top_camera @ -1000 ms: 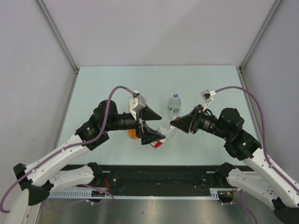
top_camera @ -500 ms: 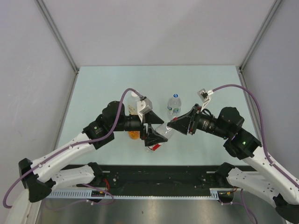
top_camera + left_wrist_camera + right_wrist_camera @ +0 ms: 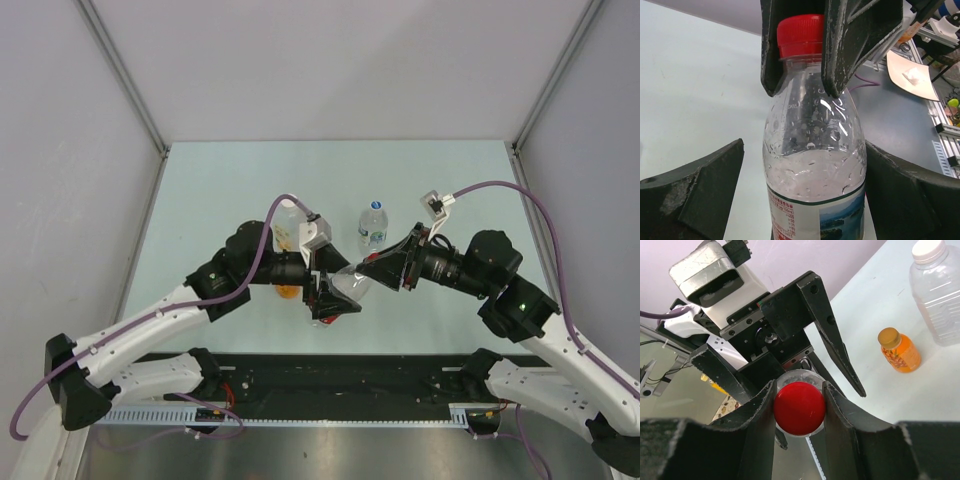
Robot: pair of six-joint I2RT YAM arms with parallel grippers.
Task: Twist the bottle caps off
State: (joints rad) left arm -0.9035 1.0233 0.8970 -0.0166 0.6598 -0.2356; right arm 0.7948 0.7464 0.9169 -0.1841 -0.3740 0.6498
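A small clear bottle (image 3: 815,165) with a red cap (image 3: 799,407) hangs tilted between the two arms (image 3: 350,284). My right gripper (image 3: 799,385) is shut on the red cap, one finger pressed to each side of it. My left gripper (image 3: 805,145) is open and straddles the bottle's body. Its left finger (image 3: 695,190) stands apart from the bottle and its right finger (image 3: 910,195) is at the bottle's wall. In the top view the left gripper (image 3: 335,292) and the right gripper (image 3: 368,270) meet at mid-table near the front.
A blue-labelled bottle (image 3: 372,226) stands upright behind the grippers. A large clear bottle with a white cap (image 3: 935,290) stands at the left, partly hidden by the left arm in the top view. A small orange bottle (image 3: 899,350) stands next to it. The table's front edge (image 3: 400,352) is close.
The left arm has swung right and its open fingers have moved down, away from the cap end. The right gripper has kept its grip on the red cap and edged left.
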